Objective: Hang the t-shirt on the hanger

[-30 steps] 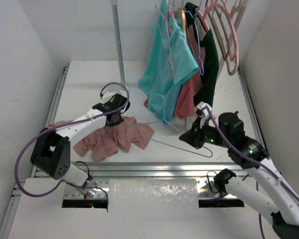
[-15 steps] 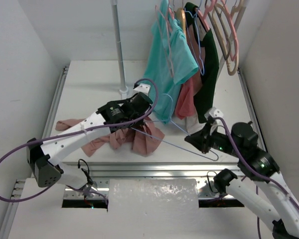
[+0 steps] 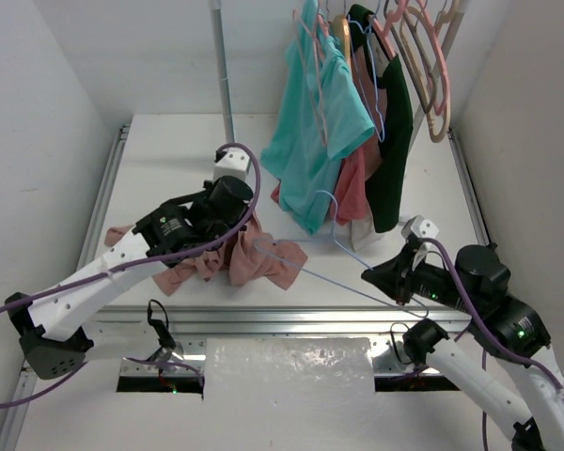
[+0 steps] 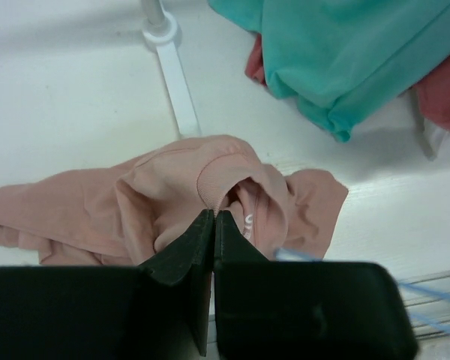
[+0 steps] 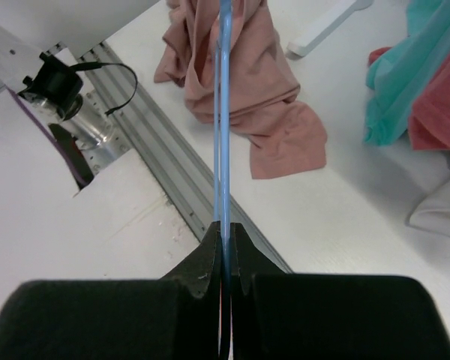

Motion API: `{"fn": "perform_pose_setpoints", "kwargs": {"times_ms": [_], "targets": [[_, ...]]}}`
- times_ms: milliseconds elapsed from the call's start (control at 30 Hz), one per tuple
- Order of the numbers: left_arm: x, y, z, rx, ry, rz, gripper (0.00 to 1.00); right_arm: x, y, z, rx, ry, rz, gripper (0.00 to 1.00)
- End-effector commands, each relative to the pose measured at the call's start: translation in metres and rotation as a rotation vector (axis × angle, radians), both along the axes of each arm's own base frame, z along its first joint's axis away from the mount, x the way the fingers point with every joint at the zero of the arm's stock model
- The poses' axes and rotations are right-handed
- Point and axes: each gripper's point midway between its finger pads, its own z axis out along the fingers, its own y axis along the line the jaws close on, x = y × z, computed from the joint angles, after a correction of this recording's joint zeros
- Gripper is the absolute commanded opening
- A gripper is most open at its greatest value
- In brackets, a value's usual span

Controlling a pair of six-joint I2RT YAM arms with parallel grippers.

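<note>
The dusty pink t-shirt (image 3: 263, 263) lies crumpled on the white table left of centre. My left gripper (image 3: 237, 228) is shut on a fold by its collar, which the left wrist view shows pinched at the fingertips (image 4: 214, 213), with the t-shirt (image 4: 97, 210) spread below. The pale blue wire hanger (image 3: 334, 282) slants from the shirt toward the right, its hook (image 3: 325, 197) up near the hanging clothes. My right gripper (image 3: 374, 274) is shut on its wire; in the right wrist view the hanger (image 5: 223, 112) runs from the gripper (image 5: 226, 226) to the t-shirt (image 5: 255, 82).
A rack pole (image 3: 224, 85) stands at the back, its base (image 4: 165, 37) just beyond the shirt. A teal t-shirt (image 3: 320, 132), a coral garment (image 3: 350, 193), a dark green garment (image 3: 392, 141) and pink and wooden hangers (image 3: 428, 56) hang at back right. A metal rail (image 3: 291, 319) edges the table front.
My left gripper swung right with the shirt, then came back left a little, dragging the bunch rightward. My right gripper drew the hanger toward the near right edge.
</note>
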Motion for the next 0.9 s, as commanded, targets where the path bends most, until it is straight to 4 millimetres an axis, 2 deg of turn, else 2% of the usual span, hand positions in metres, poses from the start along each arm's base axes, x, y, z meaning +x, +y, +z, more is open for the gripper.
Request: {"fn": "perform_pose_setpoints", "kwargs": {"times_ms": [0,133,233,433,500,567,600,633,667,700,767,800,833,867], "targets": [[0.001,-0.013,-0.013,0.003,0.017,-0.06,0.0,0.011,-0.005,0.031,0.045,-0.109,-0.06,0.0],[-0.001,-0.02,-0.022,-0.011,0.036,-0.09,0.0,0.015,0.008,0.031,0.06,-0.079,-0.018,0.0],[-0.003,-0.031,-0.024,-0.039,0.048,-0.141,0.0,0.03,0.012,0.028,0.056,-0.084,-0.044,0.0],[-0.01,-0.051,-0.023,-0.108,0.063,-0.238,0.0,0.051,0.023,0.038,0.081,-0.127,-0.053,0.0],[-0.013,-0.056,-0.025,-0.122,0.072,-0.268,0.0,0.055,0.028,0.039,0.092,-0.145,-0.044,0.0],[-0.016,-0.059,-0.025,-0.137,0.075,-0.29,0.0,0.053,0.038,0.05,0.13,-0.188,0.016,0.0],[-0.015,-0.059,-0.024,-0.138,0.07,-0.289,0.0,0.051,0.044,0.044,0.137,-0.193,0.057,0.0],[-0.015,-0.057,-0.017,-0.149,0.05,-0.286,0.0,0.042,0.052,0.052,0.173,-0.232,0.137,0.0],[-0.015,-0.057,-0.011,-0.16,0.032,-0.287,0.0,0.038,0.056,0.051,0.18,-0.247,0.175,0.0],[-0.015,-0.055,-0.003,-0.175,0.009,-0.287,0.0,0.037,0.06,0.036,0.172,-0.24,0.21,0.0],[-0.019,-0.054,0.026,-0.228,-0.054,-0.309,0.0,0.03,0.068,0.027,0.173,-0.248,0.287,0.0],[-0.022,-0.055,0.036,-0.247,-0.066,-0.334,0.0,0.028,0.071,0.014,0.162,-0.242,0.33,0.0],[-0.026,-0.052,0.056,-0.267,-0.099,-0.352,0.0,0.023,0.075,0.014,0.168,-0.262,0.38,0.0],[-0.028,-0.052,0.065,-0.277,-0.105,-0.362,0.0,0.012,0.081,0.01,0.179,-0.258,0.47,0.0]]}}
